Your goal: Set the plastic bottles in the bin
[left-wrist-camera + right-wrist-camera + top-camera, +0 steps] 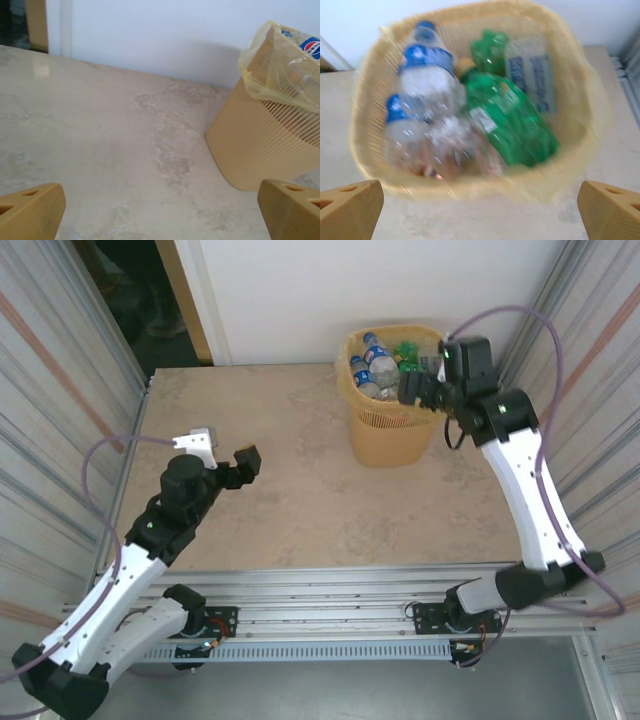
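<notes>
The yellow-beige lattice bin (392, 430) with its orange-yellow liner stands at the back right of the table, and several plastic bottles (378, 365) lie inside it. Looking down into the bin (366, 105), I see a green bottle (512, 120), clear bottles with blue labels (427, 75) and another clear one (532, 70), all blurred. My right gripper (425, 392) hangs open over the bin's near right rim, nothing between its fingers (350, 205). Left of the table's middle, my left gripper (222, 452) is open and empty, facing the bin (260, 145) across bare tabletop.
Corrugated metal walls close in the table on both sides and a white wall stands behind it. The beige marbled tabletop (280, 480) lies between the left gripper and the bin. An aluminium rail (330, 590) with both arm bases runs along the near edge.
</notes>
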`<action>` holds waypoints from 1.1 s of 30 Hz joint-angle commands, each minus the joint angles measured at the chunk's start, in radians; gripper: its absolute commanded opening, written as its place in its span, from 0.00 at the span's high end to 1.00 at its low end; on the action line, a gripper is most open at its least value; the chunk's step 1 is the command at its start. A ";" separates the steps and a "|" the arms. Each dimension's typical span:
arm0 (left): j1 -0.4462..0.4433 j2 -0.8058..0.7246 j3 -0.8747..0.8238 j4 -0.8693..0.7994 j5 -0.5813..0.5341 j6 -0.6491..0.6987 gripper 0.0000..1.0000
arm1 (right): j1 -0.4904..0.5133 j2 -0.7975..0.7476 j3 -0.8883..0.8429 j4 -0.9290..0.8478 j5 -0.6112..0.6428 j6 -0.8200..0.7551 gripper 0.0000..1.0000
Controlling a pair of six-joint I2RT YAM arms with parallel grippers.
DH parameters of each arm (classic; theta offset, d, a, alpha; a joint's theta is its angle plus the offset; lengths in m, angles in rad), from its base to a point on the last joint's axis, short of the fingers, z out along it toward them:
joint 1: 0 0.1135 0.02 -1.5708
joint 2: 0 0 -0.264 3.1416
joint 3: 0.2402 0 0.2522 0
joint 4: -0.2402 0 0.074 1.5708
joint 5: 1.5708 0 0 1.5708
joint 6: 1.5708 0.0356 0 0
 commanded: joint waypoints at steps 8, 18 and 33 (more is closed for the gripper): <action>0.015 -0.178 -0.136 0.007 -0.205 0.137 0.01 | -0.070 -0.484 -0.516 0.122 0.165 0.044 0.02; 0.025 -0.137 -0.198 0.125 -0.264 0.195 0.01 | -0.080 -0.743 -0.869 0.241 0.223 0.085 0.02; 0.252 0.001 -0.383 0.411 -0.178 0.267 0.01 | -0.083 -0.850 -1.241 0.512 0.169 -0.038 0.02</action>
